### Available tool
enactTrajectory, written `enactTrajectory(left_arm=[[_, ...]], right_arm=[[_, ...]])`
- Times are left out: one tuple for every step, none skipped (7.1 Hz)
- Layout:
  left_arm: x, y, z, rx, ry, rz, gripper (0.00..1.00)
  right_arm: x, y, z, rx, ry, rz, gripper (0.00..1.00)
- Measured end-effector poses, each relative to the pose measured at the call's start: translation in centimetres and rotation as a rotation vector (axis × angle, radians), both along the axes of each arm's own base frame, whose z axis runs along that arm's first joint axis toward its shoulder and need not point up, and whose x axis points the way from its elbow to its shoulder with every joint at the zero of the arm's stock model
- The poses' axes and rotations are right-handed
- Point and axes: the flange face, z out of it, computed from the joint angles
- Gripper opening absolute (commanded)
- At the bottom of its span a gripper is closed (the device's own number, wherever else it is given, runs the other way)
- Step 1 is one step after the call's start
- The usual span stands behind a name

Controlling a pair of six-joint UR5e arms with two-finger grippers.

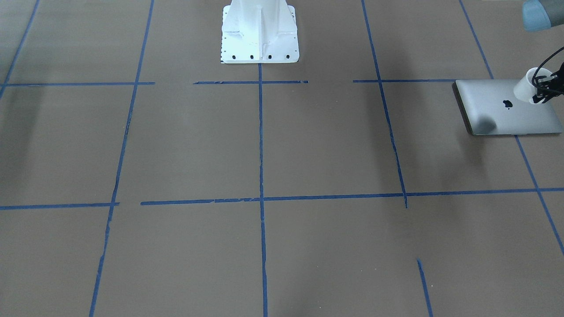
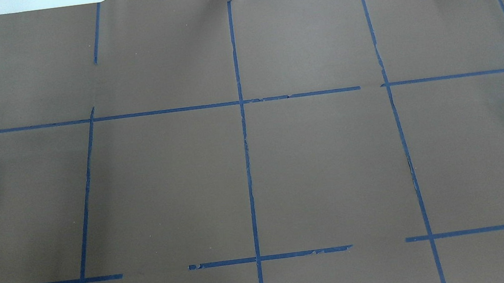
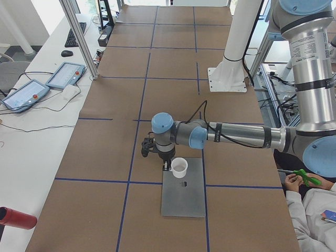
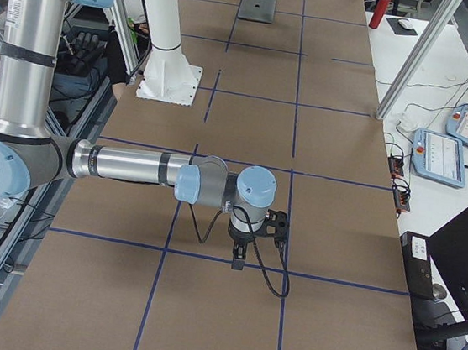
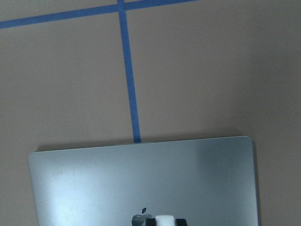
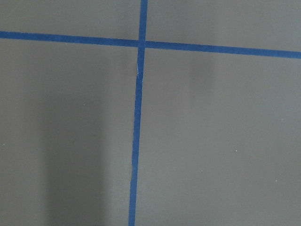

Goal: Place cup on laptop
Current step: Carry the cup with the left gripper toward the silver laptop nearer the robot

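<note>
Here the left end effector [image 1: 542, 94] pinches the cup [image 1: 524, 88] at its side, and the cup is over the lid of the laptop [image 1: 489, 99], close to the dark logo [image 1: 507, 104]. The bottom of the cup is clear of the lid. The laptop lies closed and flat on the desk [image 1: 308, 145], while the right end effector [image 4: 239, 260] hangs over a blue tape line [image 4: 332, 278] well apart from the laptop, and one cannot tell if its fingers are spread or pressed together.
</note>
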Motion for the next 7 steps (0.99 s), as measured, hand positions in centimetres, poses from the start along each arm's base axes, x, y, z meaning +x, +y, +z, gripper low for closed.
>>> enactTrajectory(left_arm=[[-0.1,0.6,3.5,0.01,0.003,-0.015,0.0],[-0.1,1.1,6.0,0.01,0.007,-0.027,0.0],[0.2,1.4,7.0,0.006,0.011,-0.033,0.0],[0.9,1.5,7.2,-0.002,0.02,-0.026,0.0],[1.8,1.7,7.0,-0.019,0.039,-0.019,0.0],[2.8,1.8,6.8,-0.037,0.063,-0.013,0.0],[3.7,2.0,6.6,-0.045,0.076,-0.012,0.11]], right_arm=[[0.0,0.0,0.0,0.0,0.0,0.0,1.0],[0.0,0.0,0.0,0.0,0.0,0.0,1.0],[0.0,0.0,0.0,0.0,0.0,0.0,1.0],[0.0,0.0,0.0,0.0,0.0,0.0,1.0],[0.0,0.0,0.0,0.0,0.0,0.0,1.0],[0.0,0.0,0.0,0.0,0.0,0.0,1.0],[0.0,0.0,0.0,0.0,0.0,0.0,1.0]])
